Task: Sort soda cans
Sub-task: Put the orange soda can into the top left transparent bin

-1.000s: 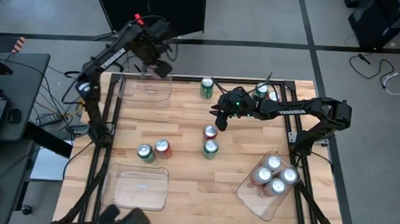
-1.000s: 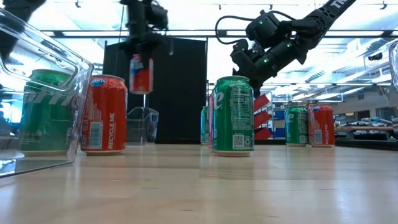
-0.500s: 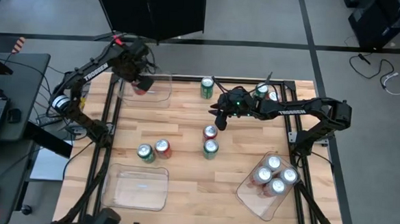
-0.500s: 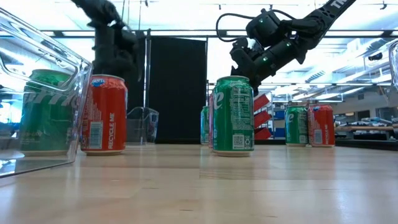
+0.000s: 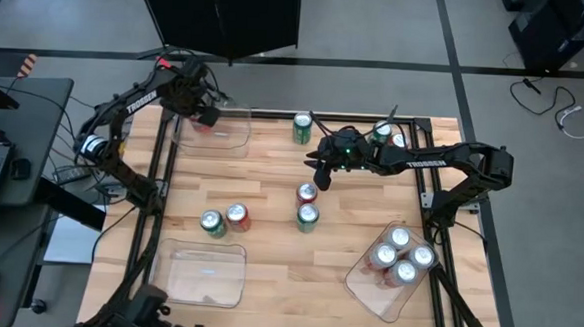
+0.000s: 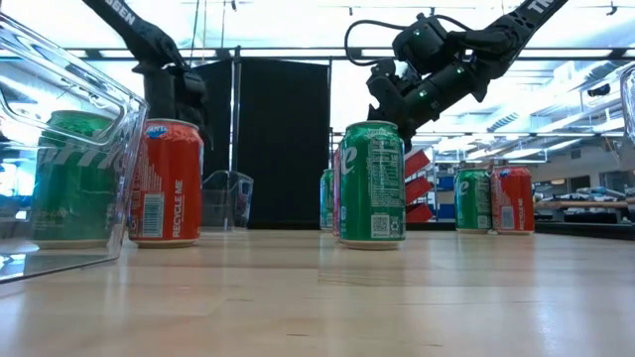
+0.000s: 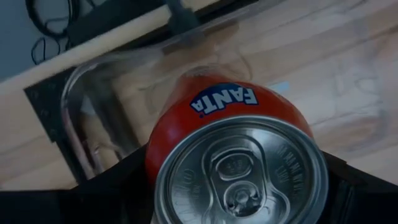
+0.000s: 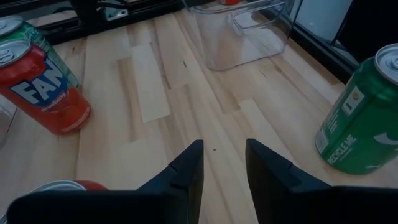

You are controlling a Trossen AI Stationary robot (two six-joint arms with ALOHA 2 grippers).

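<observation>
Measured from the empty near-left tray (image 5: 201, 274): the silver-white cans (image 5: 398, 257) already fill the tray across the table, while red and green cans stand loose mid-table. Beyond them, the right gripper (image 5: 323, 174) hovers empty, jaws narrowly parted. Farthest, the left gripper (image 5: 203, 115) clamps a red can (image 7: 239, 158) inside the far tray (image 5: 235, 139); most sorting remains.

Wooden table (image 5: 271, 172) with scattered soda cans (image 5: 307, 216) and three clear trays (image 5: 202, 271).

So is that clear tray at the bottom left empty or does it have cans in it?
Empty. From above, the clear tray shows only bare plastic; the nearest cans, a green can and a red can, stand outside it.
</observation>
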